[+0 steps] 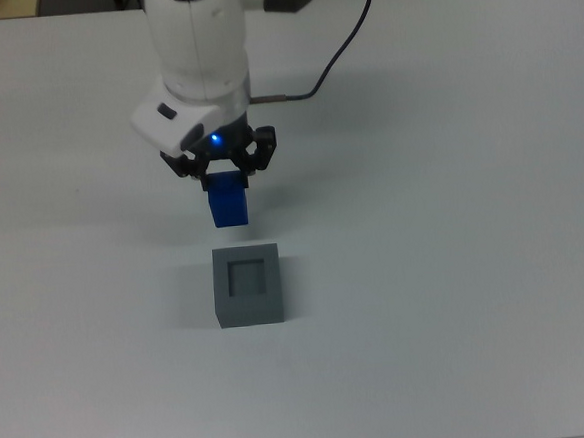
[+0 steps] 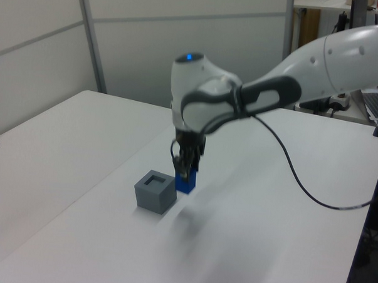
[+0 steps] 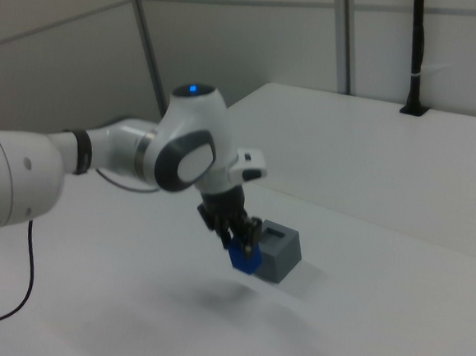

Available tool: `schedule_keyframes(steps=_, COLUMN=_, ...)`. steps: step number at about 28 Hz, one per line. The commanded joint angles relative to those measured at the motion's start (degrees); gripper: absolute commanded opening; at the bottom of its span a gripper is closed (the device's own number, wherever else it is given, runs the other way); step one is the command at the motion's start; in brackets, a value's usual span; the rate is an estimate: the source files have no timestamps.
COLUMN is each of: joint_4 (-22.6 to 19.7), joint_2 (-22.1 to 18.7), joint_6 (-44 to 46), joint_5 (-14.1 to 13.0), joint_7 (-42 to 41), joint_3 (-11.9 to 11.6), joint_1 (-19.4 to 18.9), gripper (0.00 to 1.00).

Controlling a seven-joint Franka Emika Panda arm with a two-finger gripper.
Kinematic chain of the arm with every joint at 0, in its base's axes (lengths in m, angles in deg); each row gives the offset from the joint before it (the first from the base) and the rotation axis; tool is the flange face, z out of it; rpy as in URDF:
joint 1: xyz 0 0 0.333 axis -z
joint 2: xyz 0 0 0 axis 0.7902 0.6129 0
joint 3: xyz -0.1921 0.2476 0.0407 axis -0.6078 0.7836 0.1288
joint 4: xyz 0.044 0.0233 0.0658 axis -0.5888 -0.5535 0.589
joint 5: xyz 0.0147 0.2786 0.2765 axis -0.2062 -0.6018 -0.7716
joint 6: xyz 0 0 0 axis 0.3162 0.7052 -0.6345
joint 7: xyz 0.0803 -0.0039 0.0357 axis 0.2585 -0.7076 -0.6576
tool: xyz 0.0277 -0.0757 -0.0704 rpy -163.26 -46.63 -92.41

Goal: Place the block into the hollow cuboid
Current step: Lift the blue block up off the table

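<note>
Blue block [image 1: 229, 205] | clamped in tool [image 1: 225, 176] | seemingly airborne beside hollow cuboid [image 1: 247, 284]

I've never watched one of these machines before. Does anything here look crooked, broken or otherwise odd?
Nothing stands out. The claw holds the blue block clear of the white table, beside the grey box. The box sits flat, its recess empty and nothing looks damaged.

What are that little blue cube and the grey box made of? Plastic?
Probably, though looks alone can't settle it. The blue block, held in the gripper, has plain, evenly coloured matte faces with no grain. The grey hollow cuboid is equally dull and uniform, thick-walled, perhaps moulded or printed plastic.
</note>
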State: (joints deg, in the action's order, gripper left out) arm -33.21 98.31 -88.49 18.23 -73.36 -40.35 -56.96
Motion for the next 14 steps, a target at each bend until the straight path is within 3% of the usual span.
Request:
schedule_keyframes(steps=1, joint_4=6.30, joint_2=0.55, joint_6=3.91, joint_5=-2.54, joint_7=-0.65, joint_3=-0.39, joint_1=0.62, gripper=0.09)
schedule_keyframes(steps=5, joint_4=8.41, joint_2=1.25, joint_6=3.65, joint_5=-2.81, joint_7=-0.65, joint_3=-0.39, joint_1=1.41, gripper=0.09)
schedule_keyframes(steps=11, joint_4=13.51, joint_2=5.99, joint_6=3.03, joint_5=-2.63, joint_7=-0.30, joint_3=-0.22, joint_1=1.59, gripper=0.10)
schedule_keyframes(steps=14, joint_4=13.69, joint_2=7.05, joint_6=2.33, joint_5=-2.63, joint_7=-0.30, joint_3=-0.04, joint_1=1.59, gripper=0.10)
